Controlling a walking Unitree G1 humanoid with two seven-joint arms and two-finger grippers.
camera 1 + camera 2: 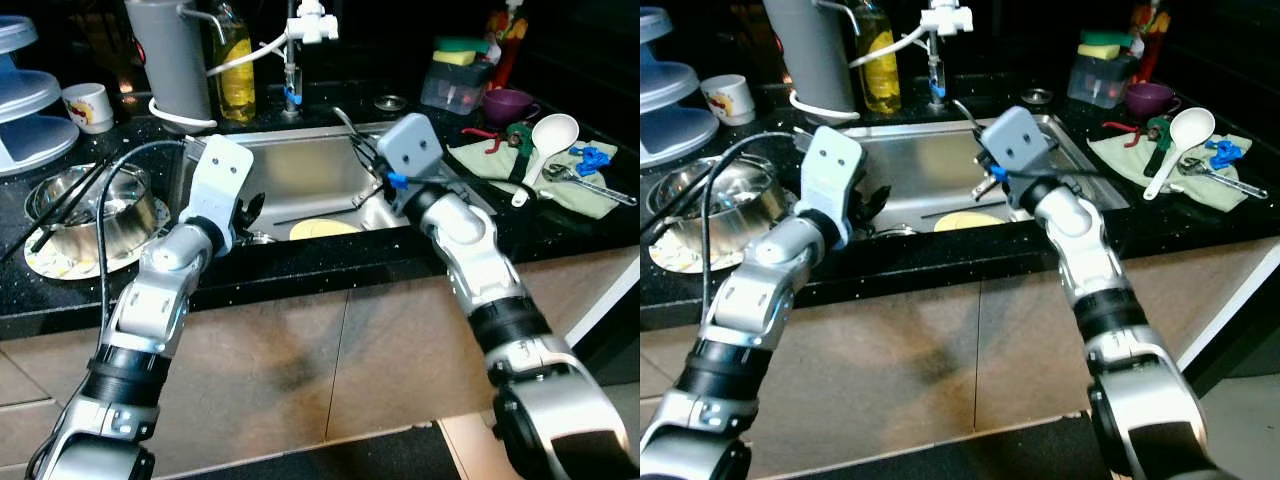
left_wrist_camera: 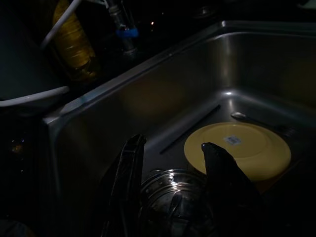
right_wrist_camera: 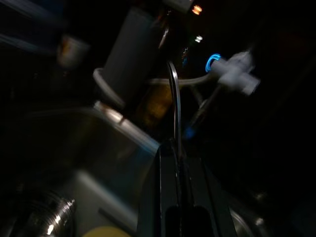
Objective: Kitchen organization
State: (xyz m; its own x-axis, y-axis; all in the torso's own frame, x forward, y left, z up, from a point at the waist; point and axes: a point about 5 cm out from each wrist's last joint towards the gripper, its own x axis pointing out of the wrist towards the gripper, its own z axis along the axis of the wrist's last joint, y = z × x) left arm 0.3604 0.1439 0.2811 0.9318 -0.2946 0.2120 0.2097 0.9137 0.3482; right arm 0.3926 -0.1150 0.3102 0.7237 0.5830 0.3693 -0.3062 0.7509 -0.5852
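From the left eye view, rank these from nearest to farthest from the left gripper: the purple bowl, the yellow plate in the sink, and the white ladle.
1. Yellow plate: in the sink, just right of the left gripper.
2. Purple bowl: back right of the counter.
3. White ladle: far right, on the green cloth.

My sink is shiny, smooth metal, and the counter around it is glossy black stone with tiny specks. The yellow plate looks smooth, and the green cloth looks soft and matt.
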